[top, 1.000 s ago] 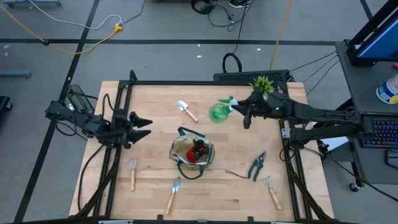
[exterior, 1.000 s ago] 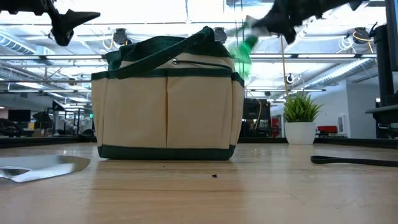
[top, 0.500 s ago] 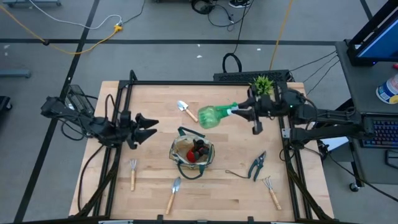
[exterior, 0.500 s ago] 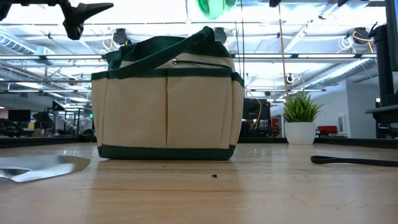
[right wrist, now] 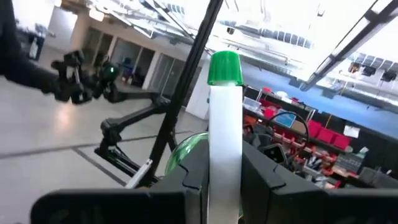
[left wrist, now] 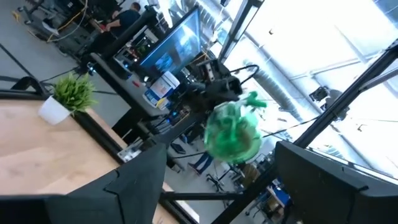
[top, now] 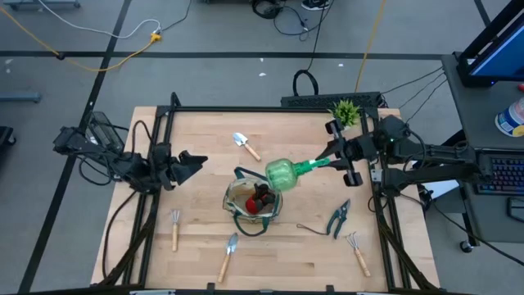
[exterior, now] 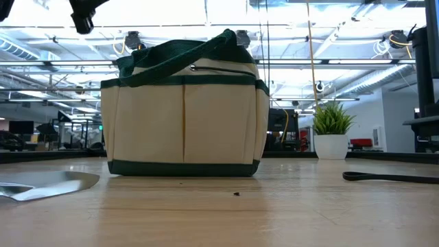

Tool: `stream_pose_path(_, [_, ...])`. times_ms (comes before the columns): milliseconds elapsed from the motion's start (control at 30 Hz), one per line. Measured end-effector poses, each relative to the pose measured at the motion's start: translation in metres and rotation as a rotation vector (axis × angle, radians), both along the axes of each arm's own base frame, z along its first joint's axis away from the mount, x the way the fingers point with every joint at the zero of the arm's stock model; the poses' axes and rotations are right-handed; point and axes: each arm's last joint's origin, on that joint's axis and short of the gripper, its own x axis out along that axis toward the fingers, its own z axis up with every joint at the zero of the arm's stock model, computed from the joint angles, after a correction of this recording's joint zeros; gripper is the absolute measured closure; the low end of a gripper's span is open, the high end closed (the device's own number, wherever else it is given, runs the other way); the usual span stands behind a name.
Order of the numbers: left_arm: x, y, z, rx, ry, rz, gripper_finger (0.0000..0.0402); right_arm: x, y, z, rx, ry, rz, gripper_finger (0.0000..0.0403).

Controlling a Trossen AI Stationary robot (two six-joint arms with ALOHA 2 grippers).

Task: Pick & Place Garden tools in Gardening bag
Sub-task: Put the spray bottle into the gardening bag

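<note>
Right gripper (top: 334,157) pinches the spray bottle (top: 281,174) by its nozzle end, body hanging over the gardening bag (top: 253,201) rim. Risk: an off-centre release could land it on the rim and tip it onto the table. Left gripper (top: 195,163) waits spread near the left edge.

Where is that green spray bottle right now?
In the high view, the green spray bottle is in the air, held by the right gripper, with its round body over the upper right rim of the gardening bag at mid-table.

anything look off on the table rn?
Nothing stands out. The right gripper holds the green spray bottle by its nozzle end, lying sideways above the gardening bag. The left gripper waits open beside the bag. Other tools lie flat and apart.
</note>
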Motion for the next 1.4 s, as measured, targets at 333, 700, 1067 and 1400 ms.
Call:
stream_pose_path(333, [0.029, -0.011, 0.057, 0.111, 0.136, 0.017, 0.0094, 0.015, -0.002, -0.012, -0.106, 0.012, -0.003, 0.0358])
stream_pose_path(700, [0.079, -0.01, 0.115, 0.229, 0.412, -0.129, 0.0094, 0.022, -0.002, -0.019, -0.132, 0.035, 0.059, 0.0358])
stream_pose_path(1067, [0.134, 0.01, 0.149, 0.292, 0.588, -0.293, 0.0094, 0.023, -0.002, -0.025, -0.103, 0.114, 0.077, 0.0358])
stream_pose_path(1400, [0.181, 0.037, 0.14, 0.273, 0.649, -0.447, 0.0094, 0.023, 0.008, -0.025, -0.117, 0.103, 0.147, 0.0358])
